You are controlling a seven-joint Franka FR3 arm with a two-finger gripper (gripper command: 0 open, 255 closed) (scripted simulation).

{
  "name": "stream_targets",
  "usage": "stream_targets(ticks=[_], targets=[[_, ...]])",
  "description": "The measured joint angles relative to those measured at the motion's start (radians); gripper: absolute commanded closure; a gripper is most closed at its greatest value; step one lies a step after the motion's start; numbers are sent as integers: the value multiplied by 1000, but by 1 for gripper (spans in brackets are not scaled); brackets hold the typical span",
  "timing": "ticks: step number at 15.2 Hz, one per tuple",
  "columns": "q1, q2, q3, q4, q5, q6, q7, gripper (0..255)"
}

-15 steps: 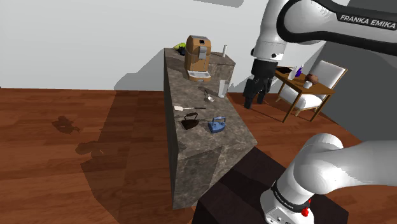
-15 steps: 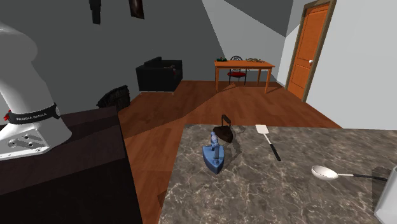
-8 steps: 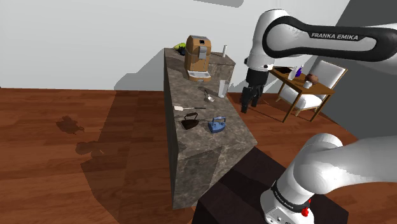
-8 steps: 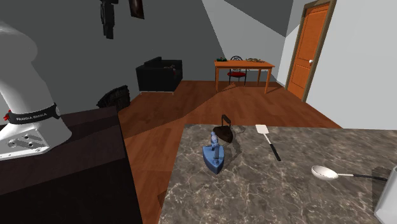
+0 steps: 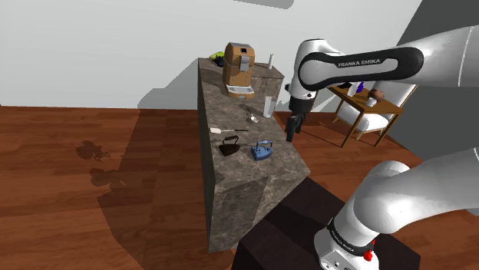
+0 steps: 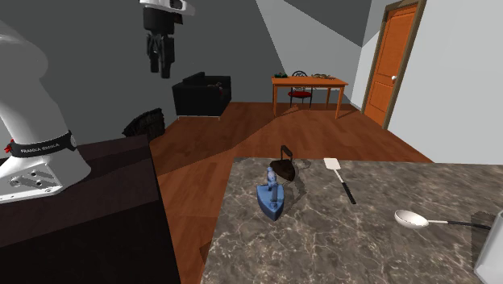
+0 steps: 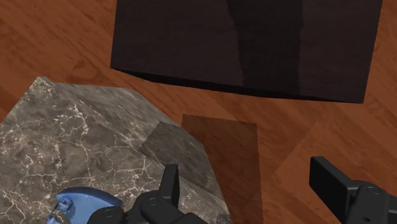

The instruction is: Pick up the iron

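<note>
Black two-finger gripper (image 5: 292, 129) is coming down beside the grey marbled stone counter (image 5: 238, 199) — jaws spread, empty — nearing the small blue iron (image 5: 262, 151).

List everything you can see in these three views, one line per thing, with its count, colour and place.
Counter: one, grey-brown marbled, middle of the room.
Blue iron: one, blue, counter's end nearest the stand.
Black iron: one, black, beside the blue iron.
Spatula: one, white blade, black handle, on the counter.
Ladle: one, silvery, on the counter.
Coffee machine: one, brown, counter's far end.
Armchair: one, black, by the grey wall.
Table: one, orange wood, near the door.
Door: one, orange, second exterior view's right.
Stand: one, dark box, beside the counter.
Arm: one, white, dark joints.
Hand: one, black, open, in the air off the counter's edge.
</note>
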Motion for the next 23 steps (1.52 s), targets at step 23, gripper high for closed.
stream_targets(ticks=[23], targets=[[-48, 878, -133, 387, 22, 542, -584, 0]])
